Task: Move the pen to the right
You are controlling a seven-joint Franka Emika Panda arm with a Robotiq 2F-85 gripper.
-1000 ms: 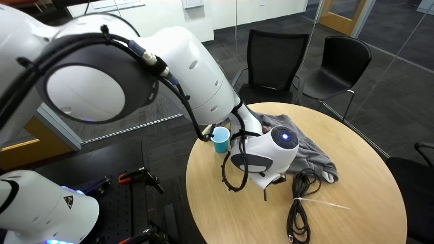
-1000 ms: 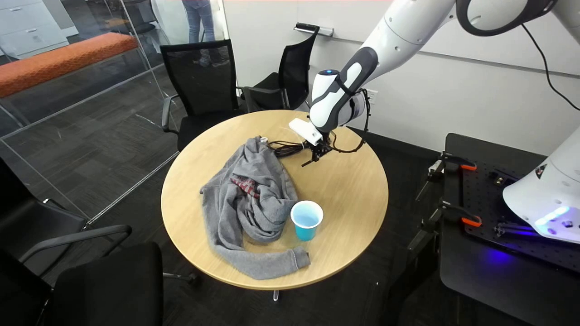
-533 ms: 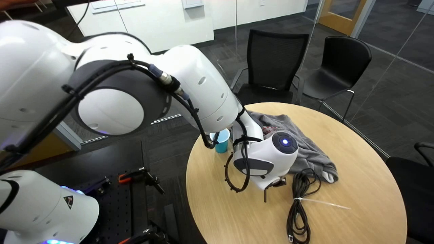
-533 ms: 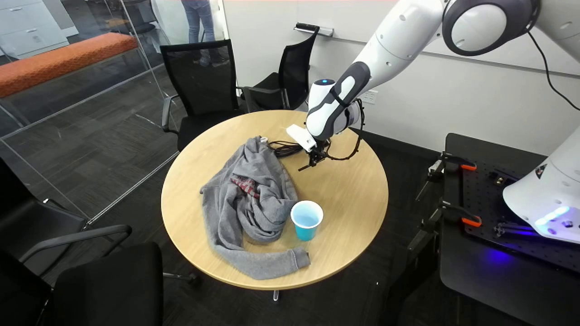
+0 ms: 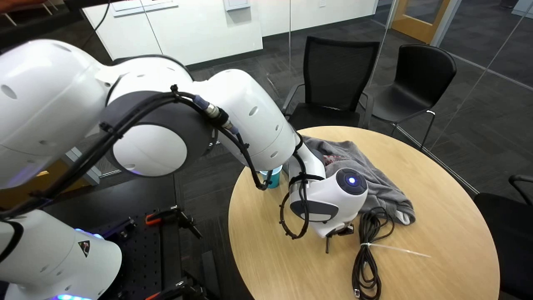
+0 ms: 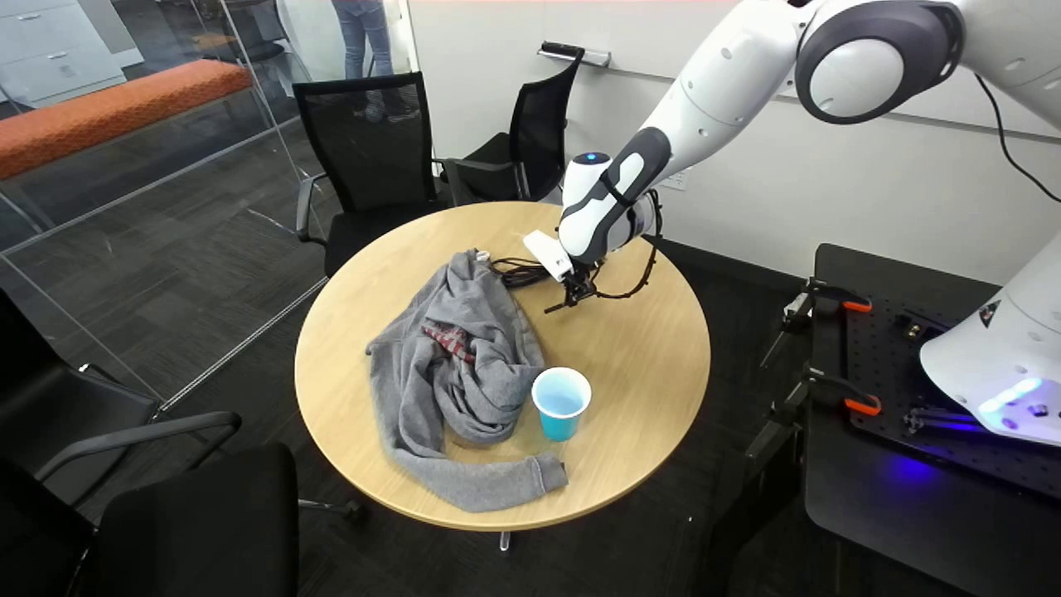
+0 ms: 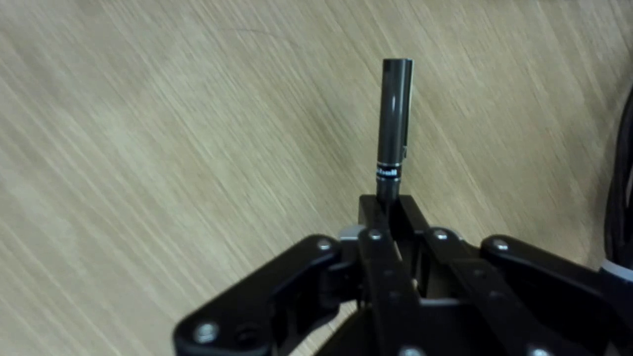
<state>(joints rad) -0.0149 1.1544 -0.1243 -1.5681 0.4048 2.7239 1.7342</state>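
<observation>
The pen [image 7: 394,113] is dark and shiny with a thin lettered band. In the wrist view its upper part sticks out past the fingertips; its other end is hidden between the fingers. My gripper [image 7: 387,210] is shut on it. In both exterior views the pen shows as a short dark stick [image 5: 327,246] [image 6: 557,308] beside the black gripper [image 6: 578,290]. The gripper is low over the round wooden table [image 5: 283,258]. I cannot tell whether the pen touches the tabletop.
A black bundled cable [image 5: 368,258] lies close beside the gripper, and also at the right edge of the wrist view [image 7: 619,198]. A grey cloth [image 6: 464,390] and a blue cup [image 6: 561,402] stand on the table. Chairs [image 6: 365,149] surround it.
The arm has come down and forward over the table, and the gripper sits slightly lower with the pen still in it. The cloth, cup and cable have not moved.
</observation>
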